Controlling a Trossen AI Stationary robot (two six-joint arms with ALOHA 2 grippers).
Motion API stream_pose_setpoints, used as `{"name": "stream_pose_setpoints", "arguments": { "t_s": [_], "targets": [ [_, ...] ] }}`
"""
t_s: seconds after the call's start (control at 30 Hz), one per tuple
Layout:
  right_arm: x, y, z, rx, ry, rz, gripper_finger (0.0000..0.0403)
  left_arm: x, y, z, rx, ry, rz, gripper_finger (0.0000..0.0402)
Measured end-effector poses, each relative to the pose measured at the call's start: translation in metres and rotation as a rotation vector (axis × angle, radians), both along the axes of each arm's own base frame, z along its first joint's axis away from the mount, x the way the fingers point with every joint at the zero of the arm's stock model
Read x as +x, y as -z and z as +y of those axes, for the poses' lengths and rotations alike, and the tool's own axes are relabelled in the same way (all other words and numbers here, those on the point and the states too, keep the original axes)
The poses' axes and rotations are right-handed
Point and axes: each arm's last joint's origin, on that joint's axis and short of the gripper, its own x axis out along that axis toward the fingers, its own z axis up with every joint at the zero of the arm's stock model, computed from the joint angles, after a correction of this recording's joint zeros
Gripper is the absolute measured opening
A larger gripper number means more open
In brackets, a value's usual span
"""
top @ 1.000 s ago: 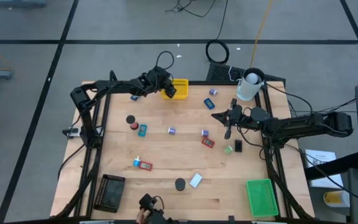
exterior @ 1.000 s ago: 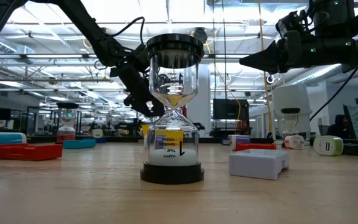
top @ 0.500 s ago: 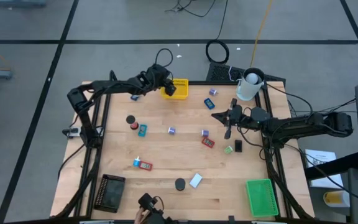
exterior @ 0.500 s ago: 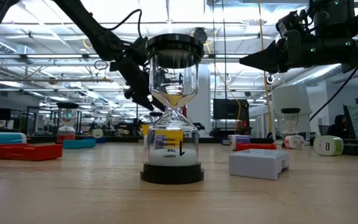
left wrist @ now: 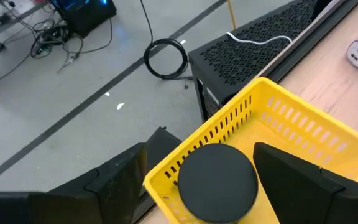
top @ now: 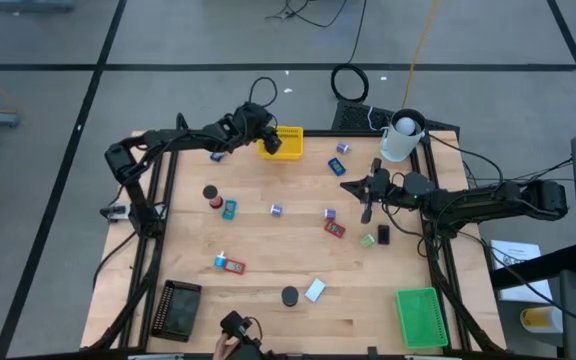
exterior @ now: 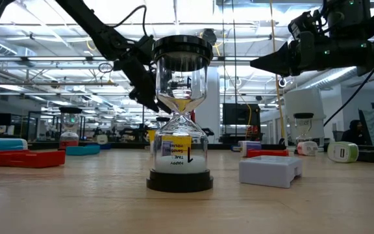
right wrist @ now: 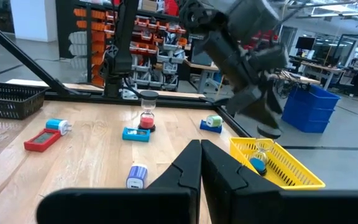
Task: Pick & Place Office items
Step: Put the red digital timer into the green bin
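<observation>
My left gripper [top: 267, 139] hangs open over the near-left corner of the yellow mesh tray [top: 288, 140] at the table's far edge. In the left wrist view [left wrist: 201, 149] its fingers stand either side of a black round cap [left wrist: 219, 180], the top of a small hourglass [right wrist: 259, 155] standing in the tray. My right gripper [top: 346, 185] is shut and holds nothing, hovering above the table's right half with its fingers pointing left [right wrist: 201, 167]. Other small items lie scattered: a black-capped hourglass [top: 289, 296], a white block [top: 315, 290], and red [top: 335, 229], green [top: 368, 240] and purple [top: 276, 210] pieces.
A white cup [top: 400, 138] stands at the far right corner. A black tray [top: 178, 308] sits at the near left and a green tray [top: 420, 317] at the near right. A large hourglass [exterior: 180, 117] fills the low view's middle. Bare wood lies between the scattered items.
My left gripper has risen a little above the yellow tray. My right arm has kept still.
</observation>
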Motion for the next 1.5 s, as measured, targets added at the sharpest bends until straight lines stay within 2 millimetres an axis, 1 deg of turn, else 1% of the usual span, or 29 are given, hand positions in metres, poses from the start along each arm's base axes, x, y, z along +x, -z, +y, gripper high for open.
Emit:
{"name": "stream_pose_setpoints", "arguments": {
  "t_s": [0.13, 0.27, 0.4, 0.47, 0.53, 0.6, 0.67, 0.77, 0.83, 0.93, 1.03, 1.1, 1.17, 1.23, 1.33, 1.4, 1.5],
  "targets": [
    [0.000, 0.000, 0.000, -0.002, 0.000, 0.000, 0.0004, -0.007, -0.027, -0.006, 0.045, 0.006, -0.053, 0.0288],
    [0.000, 0.000, 0.000, -0.002, 0.001, 0.000, 0.0004, -0.023, -0.063, -0.019, 0.068, 0.039, -0.115, 0.0265],
    [0.000, 0.000, 0.000, -0.001, 0.000, 0.000, 0.0004, -0.043, -0.096, -0.043, 0.072, 0.091, -0.132, 0.0218],
    [0.000, 0.000, 0.000, -0.001, 0.001, -0.001, 0.0004, -0.050, -0.105, -0.058, 0.079, 0.112, -0.146, 0.0186],
    [0.000, 0.000, 0.000, -0.003, 0.001, -0.003, 0.0004, -0.055, -0.107, -0.074, 0.102, 0.161, -0.143, 0.0153],
    [0.000, -0.001, 0.000, -0.008, 0.001, -0.009, 0.0004, -0.059, -0.104, -0.089, 0.121, 0.214, -0.125, 0.0121],
    [0.000, -0.002, 0.000, -0.010, 0.001, -0.015, 0.0004, -0.062, -0.100, -0.099, 0.120, 0.238, -0.152, 0.0091],
    [0.000, -0.002, 0.000, -0.029, 0.002, -0.018, 0.0004, -0.062, -0.094, -0.107, 0.028, 0.284, -0.203, 0.0056],
    [0.000, -0.002, 0.000, -0.032, 0.002, -0.017, 0.0004, -0.062, -0.089, -0.110, -0.026, 0.339, -0.191, 0.0037],
    [0.000, -0.002, 0.000, -0.031, 0.002, -0.017, 0.0004, -0.059, -0.087, -0.119, -0.026, 0.408, -0.154, 0.0007],
    [0.000, -0.002, 0.000, -0.031, 0.002, -0.017, 0.0004, -0.063, -0.079, -0.134, 0.003, 0.466, -0.159, 0.0008],
    [0.000, -0.002, 0.000, -0.024, 0.002, -0.018, 0.0004, -0.066, -0.075, -0.144, 0.054, 0.512, -0.207, 0.0008],
    [0.000, -0.002, 0.000, 0.005, 0.001, -0.025, 0.0004, -0.070, -0.065, -0.154, 0.088, 0.545, -0.248, 0.0004],
    [0.000, -0.002, 0.000, 0.026, 0.000, -0.031, 0.0004, -0.079, -0.049, -0.160, 0.095, 0.558, -0.268, 0.0004],
    [0.000, -0.002, 0.000, 0.030, 0.000, -0.032, 0.0004, -0.090, -0.036, -0.168, 0.127, 0.562, -0.348, 0.0015],
    [0.000, -0.003, 0.000, 0.023, 0.000, -0.032, 0.0004, -0.102, -0.023, -0.172, 0.124, 0.566, -0.358, 0.0019],
    [0.000, -0.004, 0.000, 0.014, 0.000, -0.043, 0.0004, -0.115, -0.013, -0.179, 0.159, 0.581, -0.414, 0.0017]
  ]
}}
